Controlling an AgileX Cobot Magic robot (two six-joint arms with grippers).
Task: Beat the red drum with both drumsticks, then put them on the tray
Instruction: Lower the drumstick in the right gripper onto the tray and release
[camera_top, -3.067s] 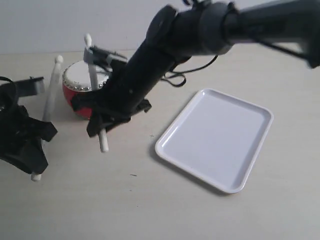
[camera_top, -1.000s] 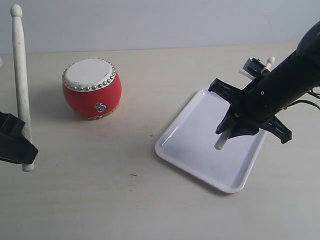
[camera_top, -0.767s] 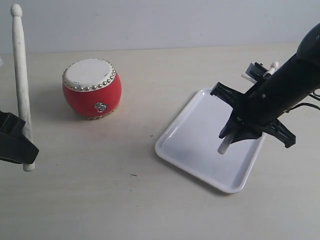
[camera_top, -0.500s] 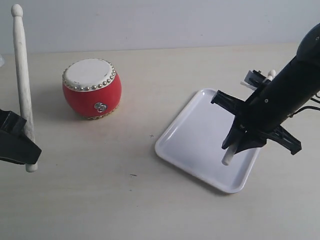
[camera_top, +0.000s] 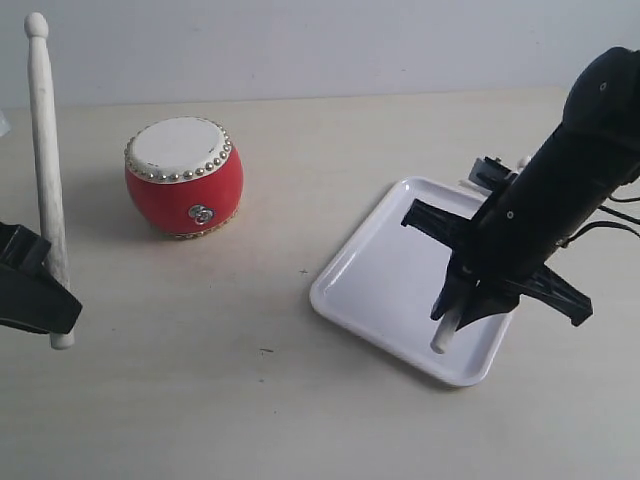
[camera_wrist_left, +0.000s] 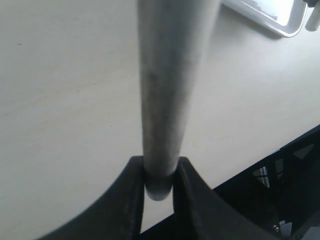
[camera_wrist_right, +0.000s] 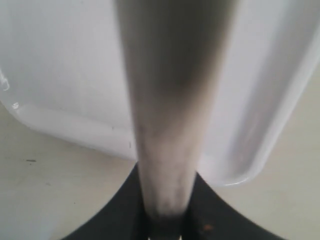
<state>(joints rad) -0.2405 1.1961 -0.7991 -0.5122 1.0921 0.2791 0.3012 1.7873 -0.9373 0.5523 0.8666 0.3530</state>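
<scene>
Drumsticks: two pale wooden sticks, one in each of my pincers, well apart on opposite sides of the table (camera_top: 250, 400).
Left drumstick (camera_top: 44, 170): stands almost upright at the far left of the exterior view. Its rounded tip is on top and its butt end shows just below my grip, well above the tabletop.
Left pincer (camera_top: 35, 300): narrow, closed on the left drumstick near its lower end. My wrist view shows the stick wedged between my two dark fingers (camera_wrist_left: 131, 200).
Red drum (camera_top: 185, 175): sits upright on the table, right of the left drumstick and apart from it. The off-white skin faces up inside its ring of silver studs, and the small metal handle faces the exterior camera. Neither stick touches it.
Tray (camera_top: 385, 260): white, flat on the table right of centre, turned at an angle and well apart from the red drum.
Right drumstick (camera_top: 442, 335): slanted, with its lower end over the near part of the tray, just inside the rim. I cannot tell whether that end touches the tray floor.
Right pincer (camera_top: 462, 298): narrow, clamped on the right drumstick above the tray. In my wrist view the stick is blurred and runs out between my fingers, with a rounded corner of the tray behind it.
</scene>
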